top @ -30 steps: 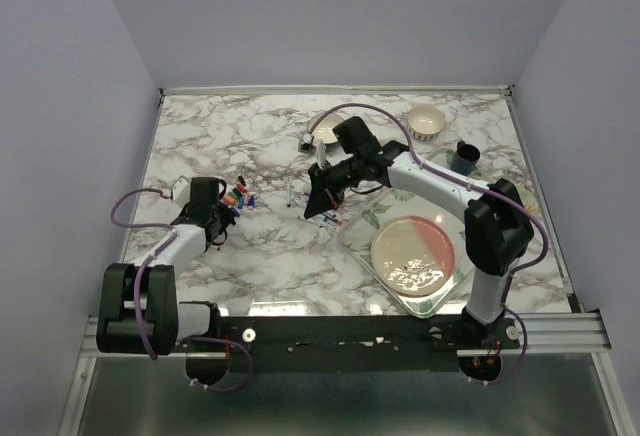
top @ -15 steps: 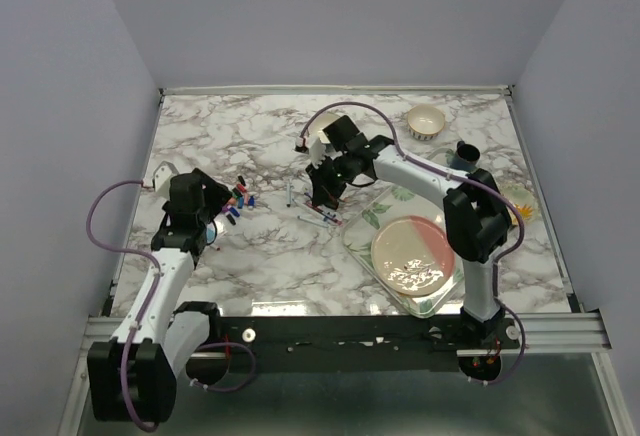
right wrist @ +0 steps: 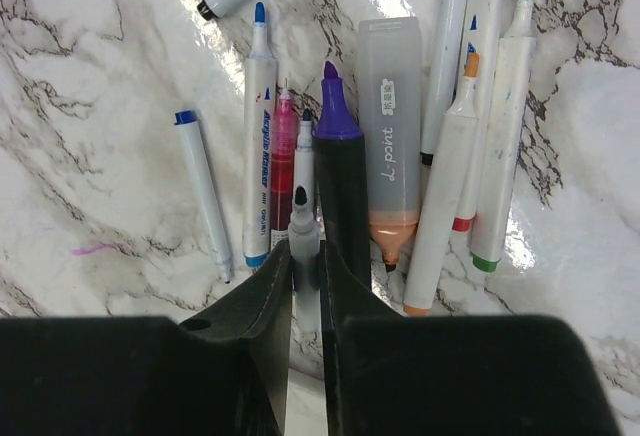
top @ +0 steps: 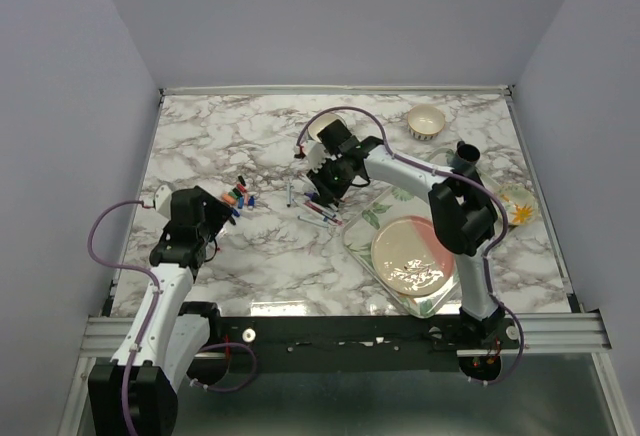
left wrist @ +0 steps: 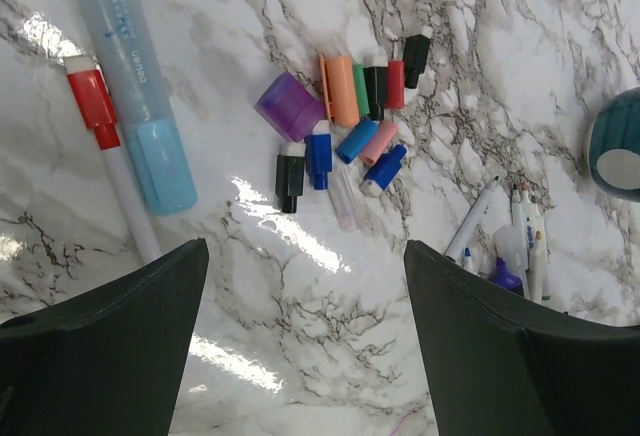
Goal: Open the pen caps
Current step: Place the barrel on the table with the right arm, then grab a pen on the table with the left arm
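Note:
Several loose pen caps (left wrist: pixel 345 126) in purple, orange, green, black, red, blue and pink lie in a heap on the marble; in the top view the heap (top: pixel 238 198) is just ahead of my left gripper (top: pixel 207 218). A red cap (left wrist: pixel 92 99) sits on a thin white pen beside a light-blue highlighter (left wrist: pixel 135 76). My left gripper (left wrist: pixel 305 251) is open and empty, above bare marble short of the heap. My right gripper (right wrist: pixel 305 256) is shut on a white pen with a bare black tip (right wrist: pixel 303 218), above a row of uncapped pens (right wrist: pixel 385 136), which also show in the top view (top: pixel 322 214).
A tray (top: pixel 362 241) with a pink plate (top: pixel 413 254) lies at front right. A bowl (top: pixel 427 121) and a dark cup (top: pixel 465 158) stand at back right, another bowl (top: pixel 322 128) behind the right gripper. A teal cup (left wrist: pixel 618 146) and several uncapped pens (left wrist: pixel 525 236) lie right of the caps.
My left gripper has risen, still close to the caps. My right gripper has come down over the row of pens.

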`<state>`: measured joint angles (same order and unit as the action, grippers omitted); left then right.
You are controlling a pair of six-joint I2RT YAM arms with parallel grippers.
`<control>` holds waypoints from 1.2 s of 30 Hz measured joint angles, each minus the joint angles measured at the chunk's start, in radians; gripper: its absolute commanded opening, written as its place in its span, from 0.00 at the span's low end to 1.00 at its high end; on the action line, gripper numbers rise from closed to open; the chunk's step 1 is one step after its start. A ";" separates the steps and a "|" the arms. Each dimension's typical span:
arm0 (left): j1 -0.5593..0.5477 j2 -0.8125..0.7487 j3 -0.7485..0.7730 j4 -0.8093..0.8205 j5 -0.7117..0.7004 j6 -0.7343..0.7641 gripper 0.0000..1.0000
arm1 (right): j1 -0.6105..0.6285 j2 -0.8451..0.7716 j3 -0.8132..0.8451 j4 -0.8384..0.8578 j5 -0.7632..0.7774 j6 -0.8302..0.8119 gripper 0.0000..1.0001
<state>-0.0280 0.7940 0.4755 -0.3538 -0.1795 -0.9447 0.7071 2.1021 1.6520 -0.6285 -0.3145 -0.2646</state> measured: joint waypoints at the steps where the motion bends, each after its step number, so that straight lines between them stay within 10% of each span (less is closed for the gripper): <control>1: 0.000 -0.001 0.000 -0.011 0.000 -0.006 0.88 | 0.001 0.000 0.000 -0.001 0.003 -0.001 0.25; 17: 0.000 -0.048 -0.032 -0.166 -0.092 -0.128 0.87 | 0.006 -0.001 0.000 -0.011 0.010 -0.015 0.27; 27: 0.009 0.128 -0.007 -0.170 -0.160 -0.150 0.58 | 0.006 -0.117 -0.022 -0.013 -0.055 -0.018 0.27; 36: 0.040 0.327 0.122 -0.161 -0.192 -0.080 0.54 | 0.006 -0.185 -0.024 -0.013 -0.125 -0.018 0.27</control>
<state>0.0124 1.1210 0.5972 -0.5148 -0.3714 -1.0245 0.7136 1.9171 1.6279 -0.6411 -0.4397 -0.2821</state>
